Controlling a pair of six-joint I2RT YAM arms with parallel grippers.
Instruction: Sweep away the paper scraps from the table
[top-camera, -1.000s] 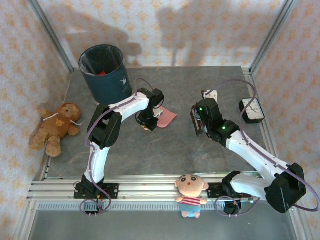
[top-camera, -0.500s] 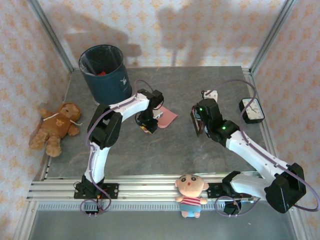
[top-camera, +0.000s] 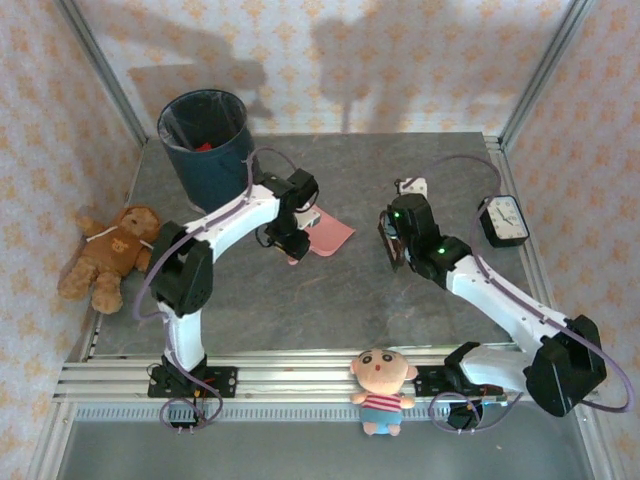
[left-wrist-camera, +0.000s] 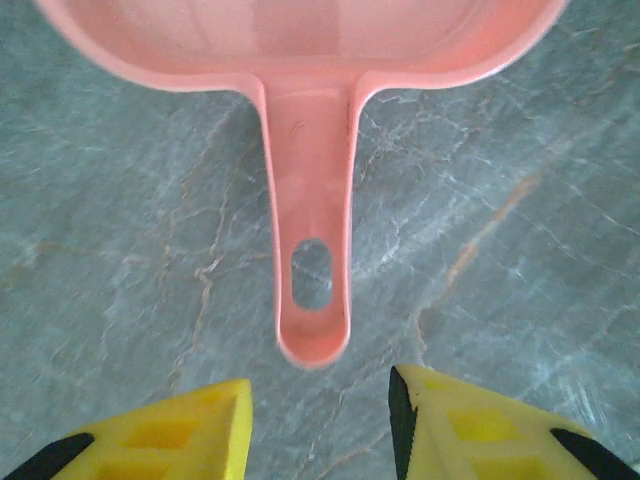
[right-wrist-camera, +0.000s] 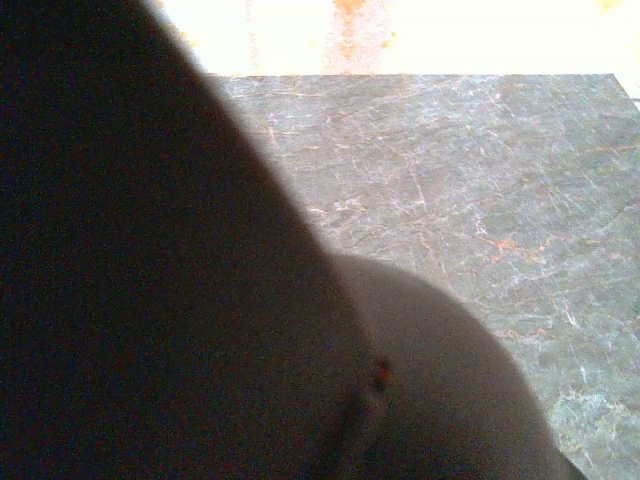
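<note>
The paper scraps that can be made out are a few red bits lying inside the dark blue bin; they are too small to count. The bin stands upright at the far left corner of the table. The table is a dark grey, stone-veined slab, flat and matt, edged by silver aluminium rails along the near side and up both flanks. Walls papered in a pale orange floral print close the cell on three sides, and arm shadows fall on the rear wall. A pink dustpan lies flat on the table, just to the right of the bin and nearer the front, with its handle pointing at the left gripper. In the left wrist view the two yellow fingers stand apart. The rounded handle end, with its hanging hole, stops just short of them, and bare table shows between the pads. The scraps in the bin sit well apart from these fingers, farther back and to the left. The right gripper hovers right of centre, well apart from the bin, with its jaws closed. A dark flat object shows at its tip; what it is cannot be told. A white clock rests at the table's right edge. A brown teddy bear lies beside the left rail, and a doll sits on the near rails between the arm bases.
</note>
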